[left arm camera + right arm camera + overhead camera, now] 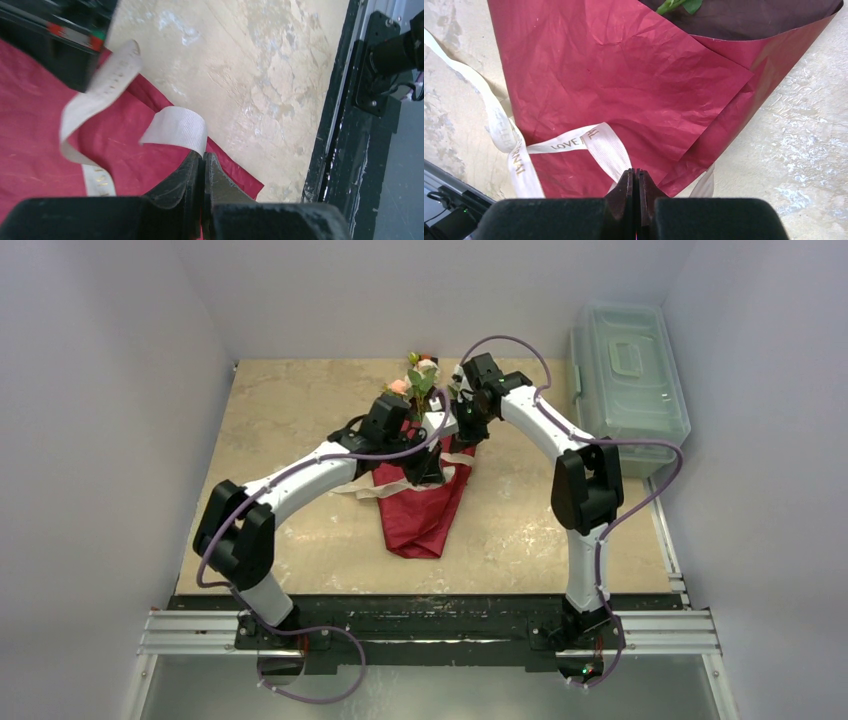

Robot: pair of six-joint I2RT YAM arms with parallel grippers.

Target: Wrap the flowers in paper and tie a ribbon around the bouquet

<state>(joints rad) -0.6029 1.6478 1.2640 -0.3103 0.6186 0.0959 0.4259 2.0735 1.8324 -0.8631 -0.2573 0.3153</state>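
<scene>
Left fingers (pixel 190 175): pressed together, pinching one end of ribbon (pixel 176 129) above red paper (pixel 35 130).
Right fingers (pixel 626 189): pressed together, pinching the ribbon's looped strip.
Paper: crinkled red cone at centre of table (pixel 280 410), tip toward 6 o'clock.
Flowers (pixel 420 375): poking out at 12 o'clock.

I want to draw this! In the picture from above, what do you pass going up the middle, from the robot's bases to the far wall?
black mounting bar → pointed end of the red paper → ribbon → flowers
</scene>
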